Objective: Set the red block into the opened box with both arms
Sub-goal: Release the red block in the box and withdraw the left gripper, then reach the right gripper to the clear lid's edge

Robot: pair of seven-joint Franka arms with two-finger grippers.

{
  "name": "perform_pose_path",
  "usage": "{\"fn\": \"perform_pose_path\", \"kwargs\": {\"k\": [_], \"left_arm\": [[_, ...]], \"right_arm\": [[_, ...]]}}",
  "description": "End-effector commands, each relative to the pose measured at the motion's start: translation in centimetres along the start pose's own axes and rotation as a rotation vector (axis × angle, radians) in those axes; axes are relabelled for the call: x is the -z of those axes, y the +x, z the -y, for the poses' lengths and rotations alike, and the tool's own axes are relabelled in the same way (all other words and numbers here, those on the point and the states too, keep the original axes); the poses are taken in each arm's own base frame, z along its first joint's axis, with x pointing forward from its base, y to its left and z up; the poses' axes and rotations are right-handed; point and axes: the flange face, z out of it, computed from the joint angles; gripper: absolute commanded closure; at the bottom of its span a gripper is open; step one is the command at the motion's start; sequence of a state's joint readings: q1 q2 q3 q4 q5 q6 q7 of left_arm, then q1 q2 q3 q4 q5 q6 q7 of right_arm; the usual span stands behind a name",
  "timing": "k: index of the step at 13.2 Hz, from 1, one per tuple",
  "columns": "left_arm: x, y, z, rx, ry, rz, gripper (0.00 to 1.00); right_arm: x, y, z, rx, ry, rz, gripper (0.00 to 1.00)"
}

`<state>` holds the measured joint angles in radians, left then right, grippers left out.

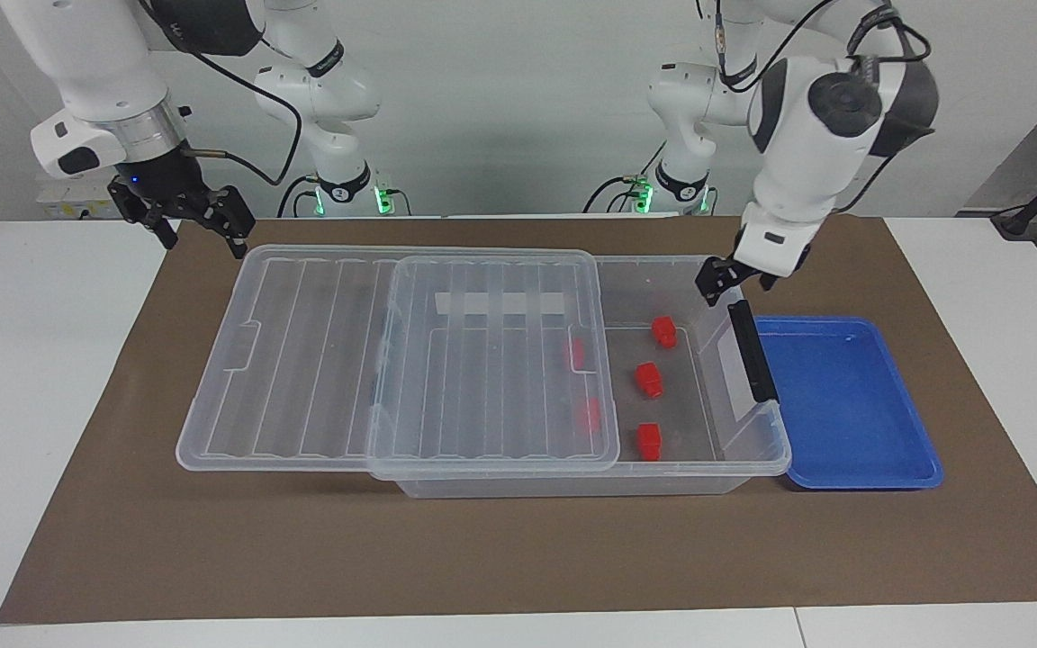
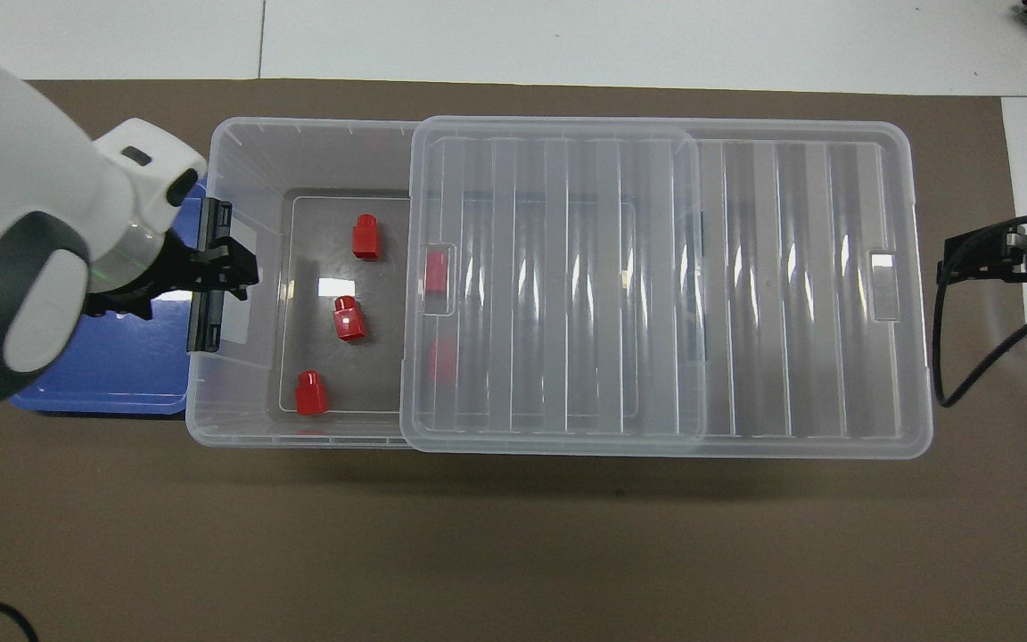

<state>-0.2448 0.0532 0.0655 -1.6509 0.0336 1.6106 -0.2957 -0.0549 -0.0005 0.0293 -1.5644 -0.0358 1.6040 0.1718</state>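
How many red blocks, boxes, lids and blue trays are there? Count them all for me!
Red blocks: 5, all inside the box; 3 in the open part, 2 under the lid
Clear box: 1
Clear lid: 1
Blue tray: 1
Total: 8
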Motion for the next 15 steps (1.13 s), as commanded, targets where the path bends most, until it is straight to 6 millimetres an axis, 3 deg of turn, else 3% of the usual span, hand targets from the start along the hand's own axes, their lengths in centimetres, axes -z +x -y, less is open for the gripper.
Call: {"fn": "perform_pose_path", "kwargs": {"k": [1, 3, 10, 12, 15], "left_arm": [[1.9, -0.7, 9.1, -0.121, -0.009, 0.012, 0.0], [2.2, -0.8, 14.2, -0.186, -0.019, 0.014, 0.0], [0.9, -1.7, 14.4, -0.205, -0.022, 0.008, 0.0], [1.0, -0.9, 13.9, -0.22, -0.018, -0.048, 0.0], [1.0, -0.8, 13.7, -0.223, -0.017, -0.063, 0.0]], "right_arm": [[-2.3, 0.6, -2.9, -0.041, 0.009, -0.049, 0.57], [-4.7, 1.1, -4.9, -0.024, 0.01, -0.085, 0.98], [-11.3, 2.5, -10.9, -0.052, 0.005, -0.122, 1.0], [-13.0, 2.9, -11.8, -0.052, 0.023, -0.133, 1.0], [-14.2, 3.0, -11.5, -0.046, 0.037, -0.128, 1.0]]}}
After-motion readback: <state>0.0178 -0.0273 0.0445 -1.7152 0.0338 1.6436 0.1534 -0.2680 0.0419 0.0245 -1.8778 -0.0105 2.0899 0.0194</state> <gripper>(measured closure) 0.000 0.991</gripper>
